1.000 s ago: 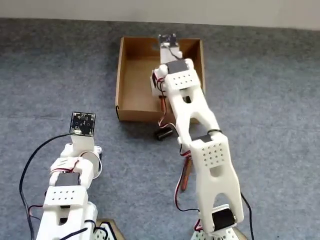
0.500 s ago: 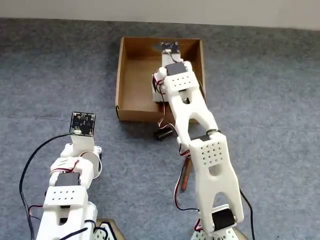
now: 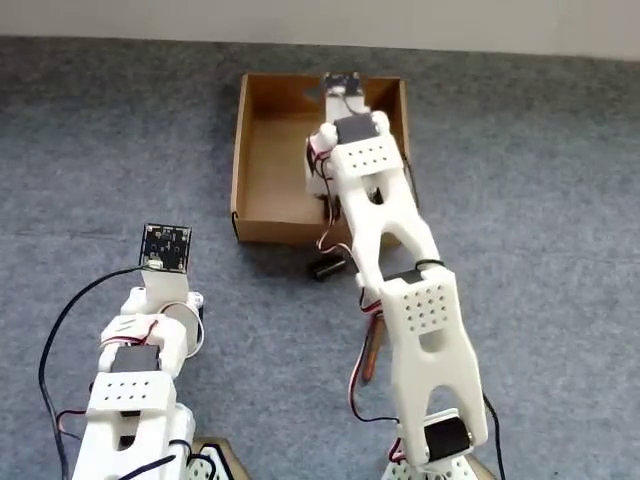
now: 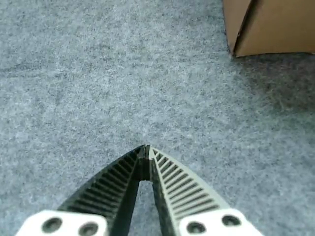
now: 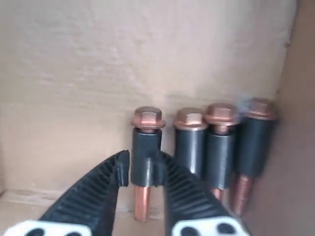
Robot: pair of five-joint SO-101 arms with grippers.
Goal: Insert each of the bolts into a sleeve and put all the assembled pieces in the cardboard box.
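Grips piece (image 5: 146, 140) in right pincer (image 5: 143, 160) inside box (image 5: 98, 59), left pincer (image 4: 146, 148) together; risks knocking neighbours (image 5: 216, 147) or dragging piece out.

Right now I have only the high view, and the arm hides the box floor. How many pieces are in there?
Observer: Four pieces, each a bolt in a sleeve, lie side by side next to a box wall.
Operator: Where is the right gripper?
Observer: The right gripper straddles the end piece, the one farthest from that wall. I cannot tell whether it grips.
Operator: And the left gripper?
Observer: The left gripper is shut and empty, over bare carpet.
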